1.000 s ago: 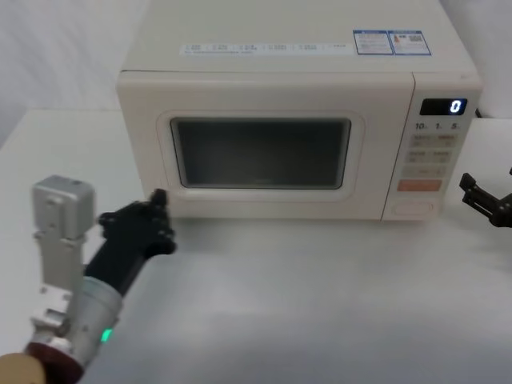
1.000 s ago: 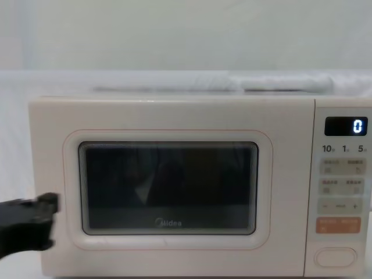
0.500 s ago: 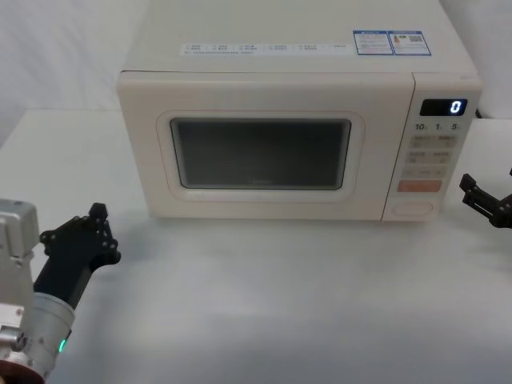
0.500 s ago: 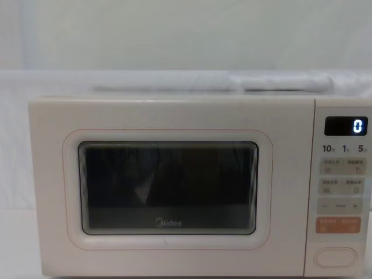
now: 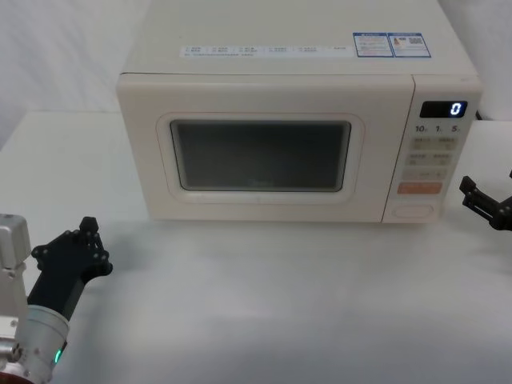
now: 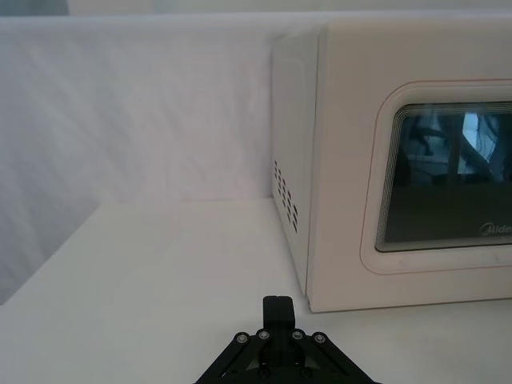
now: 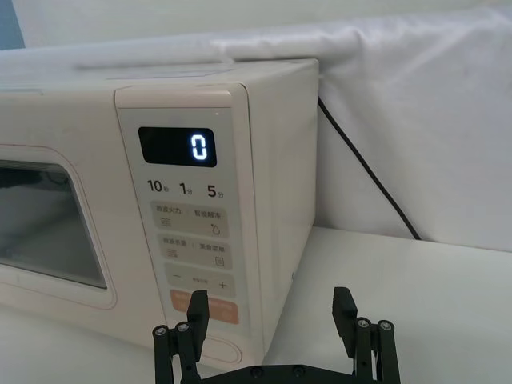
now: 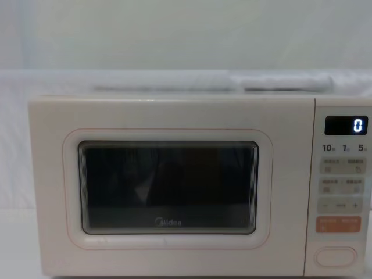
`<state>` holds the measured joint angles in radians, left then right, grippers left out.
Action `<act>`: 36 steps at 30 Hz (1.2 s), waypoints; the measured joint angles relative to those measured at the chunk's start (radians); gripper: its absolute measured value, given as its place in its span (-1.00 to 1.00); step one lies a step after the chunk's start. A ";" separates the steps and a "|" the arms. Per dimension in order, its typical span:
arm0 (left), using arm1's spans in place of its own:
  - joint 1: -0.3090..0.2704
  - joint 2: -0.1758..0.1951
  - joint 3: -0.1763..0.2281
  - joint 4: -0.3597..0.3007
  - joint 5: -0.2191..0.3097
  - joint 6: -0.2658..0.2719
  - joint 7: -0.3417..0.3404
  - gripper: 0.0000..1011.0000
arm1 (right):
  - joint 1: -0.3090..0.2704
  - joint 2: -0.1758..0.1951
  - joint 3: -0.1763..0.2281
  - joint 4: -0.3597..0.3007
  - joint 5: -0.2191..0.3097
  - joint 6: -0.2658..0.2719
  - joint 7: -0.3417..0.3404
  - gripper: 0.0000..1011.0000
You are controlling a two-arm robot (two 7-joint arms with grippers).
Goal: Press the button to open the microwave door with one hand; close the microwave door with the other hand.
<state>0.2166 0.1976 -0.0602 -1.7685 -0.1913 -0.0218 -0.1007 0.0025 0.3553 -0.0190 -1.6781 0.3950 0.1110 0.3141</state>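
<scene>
The cream microwave door [image 5: 260,156] with its dark window lies flush with the oven front, also in the chest view [image 8: 168,186] and the left wrist view [image 6: 448,184]. The wide pill-shaped button [image 5: 414,211] sits at the bottom of the keypad strip, under the orange key [image 8: 335,257]. My left gripper [image 5: 86,232] hovers low over the table, well left of and in front of the door, its fingers [image 6: 278,308] pressed together. My right gripper [image 5: 482,202] stands open just right of the keypad, level with the button [image 7: 228,349], and touches nothing [image 7: 270,308].
The microwave body [image 5: 280,48] stands at the back of a white table [image 5: 264,304]. A black power cord [image 7: 364,172] runs down the white backdrop behind its right side. The display [image 8: 346,125] reads 0.
My left gripper has drawn back from the door's lower left corner, toward me and to the left, out of the chest view. The door stays closed. The right gripper has not moved.
</scene>
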 joint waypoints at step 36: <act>0.002 -0.003 -0.001 0.000 0.003 0.003 0.002 -0.60 | 0.000 0.000 0.000 0.000 0.000 0.000 0.000 0.98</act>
<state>0.2183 0.1948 -0.0617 -1.7683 -0.1885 -0.0188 -0.0992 0.0026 0.3553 -0.0190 -1.6781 0.3950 0.1109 0.3141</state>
